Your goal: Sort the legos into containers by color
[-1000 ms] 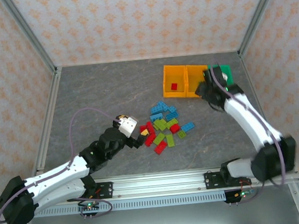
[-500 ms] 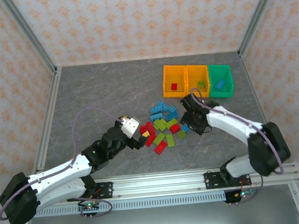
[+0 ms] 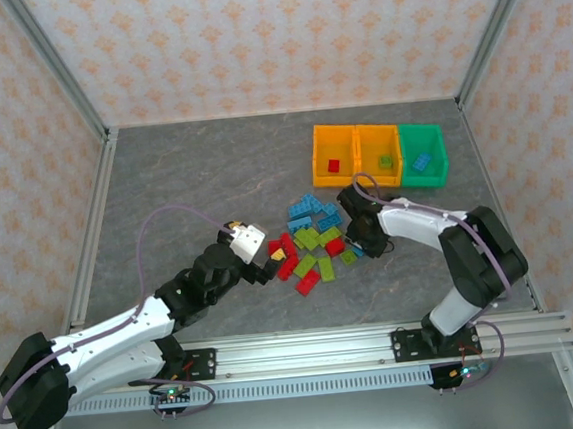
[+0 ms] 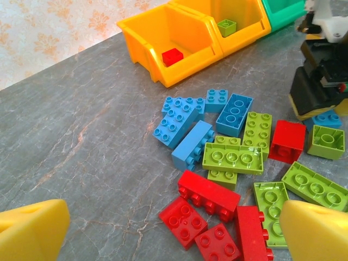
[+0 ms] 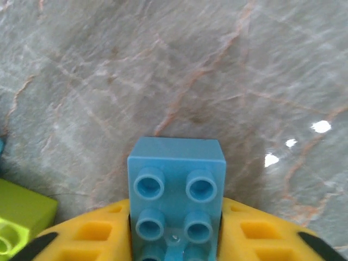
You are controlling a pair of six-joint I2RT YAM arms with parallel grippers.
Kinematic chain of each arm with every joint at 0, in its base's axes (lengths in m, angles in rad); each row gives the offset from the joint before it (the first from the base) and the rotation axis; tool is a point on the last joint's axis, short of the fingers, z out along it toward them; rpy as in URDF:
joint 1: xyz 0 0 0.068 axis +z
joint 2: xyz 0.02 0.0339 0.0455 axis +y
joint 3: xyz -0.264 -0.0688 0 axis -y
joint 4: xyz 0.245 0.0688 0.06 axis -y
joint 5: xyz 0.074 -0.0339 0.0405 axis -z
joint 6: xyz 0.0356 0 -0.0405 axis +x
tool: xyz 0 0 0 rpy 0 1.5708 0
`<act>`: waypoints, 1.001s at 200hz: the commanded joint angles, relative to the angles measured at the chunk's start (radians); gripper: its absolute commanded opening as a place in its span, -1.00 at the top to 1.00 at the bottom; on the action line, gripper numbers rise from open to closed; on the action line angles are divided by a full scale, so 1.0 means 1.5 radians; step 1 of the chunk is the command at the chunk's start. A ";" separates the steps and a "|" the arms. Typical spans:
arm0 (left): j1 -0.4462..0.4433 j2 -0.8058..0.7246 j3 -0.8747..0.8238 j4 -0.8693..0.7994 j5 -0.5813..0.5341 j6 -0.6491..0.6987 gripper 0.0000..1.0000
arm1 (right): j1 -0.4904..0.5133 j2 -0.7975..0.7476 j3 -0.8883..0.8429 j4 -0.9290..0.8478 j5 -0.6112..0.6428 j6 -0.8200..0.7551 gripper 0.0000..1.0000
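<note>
The legos lie in a loose pile of red, light blue and lime green bricks at mid-table. The containers stand behind it in a row: an orange bin with a red brick, an orange bin with a green brick, and a green bin with a blue brick. My right gripper is down at the pile's right edge, shut on a light blue brick that rests on the table. My left gripper hangs open over the red bricks at the pile's left side.
The grey table is walled by a metal frame and patterned panels. A metal rail runs along the near edge. In the left wrist view the right gripper's body stands close beside the green and red bricks.
My right arm swung from the bins back down to the pile's right edge and closed on a light blue brick. The left arm barely moved.
</note>
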 commanded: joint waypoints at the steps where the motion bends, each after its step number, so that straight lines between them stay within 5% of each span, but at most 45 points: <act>1: 0.002 -0.010 0.012 0.006 -0.017 0.011 -1.00 | -0.017 -0.058 -0.021 -0.046 0.076 0.006 0.42; 33: 0.001 -0.023 0.009 0.006 -0.009 0.009 -1.00 | -0.088 -0.201 0.005 -0.087 0.170 -0.076 0.47; 64: 0.001 -0.038 0.000 0.018 0.013 0.008 -1.00 | -0.193 -0.249 0.082 0.011 0.261 -0.293 0.49; 102: 0.001 -0.036 0.002 0.015 0.016 0.008 -1.00 | -0.291 0.002 0.341 -0.020 0.263 -0.482 0.50; 149: 0.002 -0.040 0.002 0.014 0.016 0.007 -1.00 | -0.346 0.272 0.588 -0.103 0.238 -0.512 0.37; 180: 0.002 -0.039 0.000 0.015 0.010 0.010 -1.00 | -0.357 0.321 0.652 -0.141 0.194 -0.504 0.04; 200: 0.001 -0.037 0.001 0.016 0.008 0.009 -1.00 | -0.357 0.270 0.597 -0.100 0.161 -0.479 0.02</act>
